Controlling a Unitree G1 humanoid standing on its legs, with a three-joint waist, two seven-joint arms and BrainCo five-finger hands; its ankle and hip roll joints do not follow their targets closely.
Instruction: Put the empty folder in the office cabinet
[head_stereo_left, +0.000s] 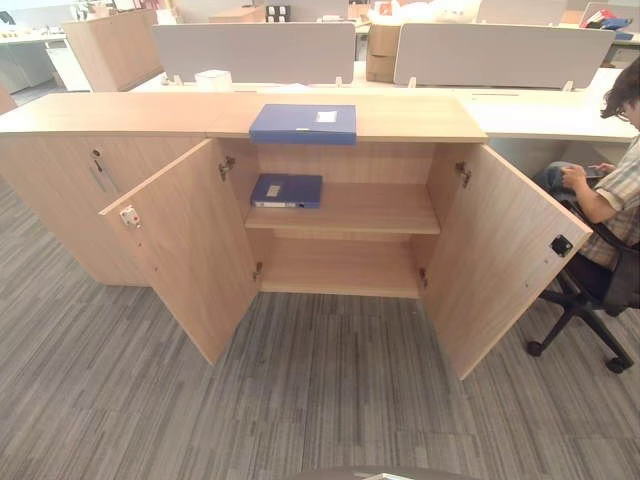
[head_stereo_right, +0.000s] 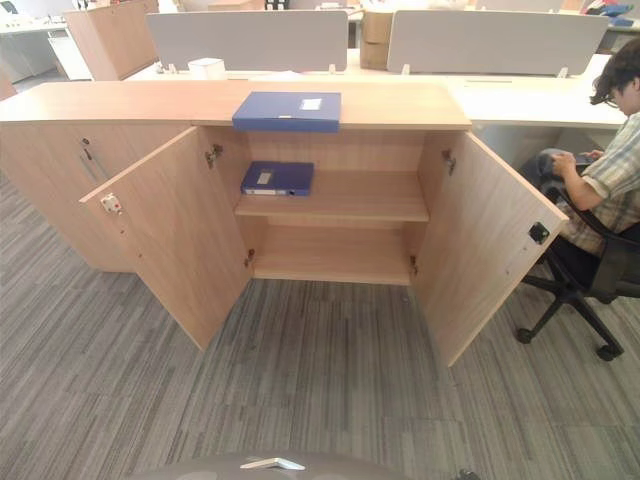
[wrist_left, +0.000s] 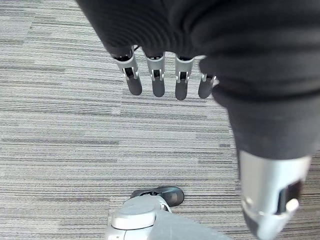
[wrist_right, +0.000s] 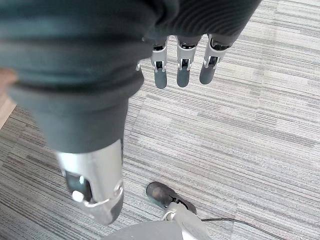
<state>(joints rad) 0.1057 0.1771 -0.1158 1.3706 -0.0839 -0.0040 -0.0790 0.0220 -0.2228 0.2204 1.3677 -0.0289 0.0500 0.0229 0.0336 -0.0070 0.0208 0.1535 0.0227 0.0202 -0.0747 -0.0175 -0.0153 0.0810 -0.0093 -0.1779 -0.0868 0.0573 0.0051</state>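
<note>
Obs. Cabinet (head_stereo_left: 190, 240) stands with both doors swung open. One blue folder (head_stereo_left: 303, 123) lies flat on the cabinet's top, used here as a counter (head_stereo_left: 120, 112), above the left-centre of the opening. Its long axis runs side to side, parallel to the front edge, with a white label near its right end. A second blue folder (head_stereo_left: 287, 190) lies flat on the upper shelf (head_stereo_left: 370, 210), at the shelf's left end. The lower shelf space is bare.

Judgement: the folder on the counter is the one to move. I cannot tell from these views whether it is empty.

Key relation: the folder lies ahead of and above both hands, well apart from them. The left hand (wrist_left: 165, 82) and right hand (wrist_right: 182, 67) both hang over grey carpet (head_stereo_left: 300, 400), fingers straight and relaxed, holding nothing. The folder sits slightly left of the head camera's centre line, so the left arm is judged marginally nearer; the difference is small.

View comparison: the eye views give the cabinet, both folders, and a seated person (head_stereo_right: 610, 170) on an office chair at right, close to the open right door. The wrist views give finger posture and carpet alone.
</note>
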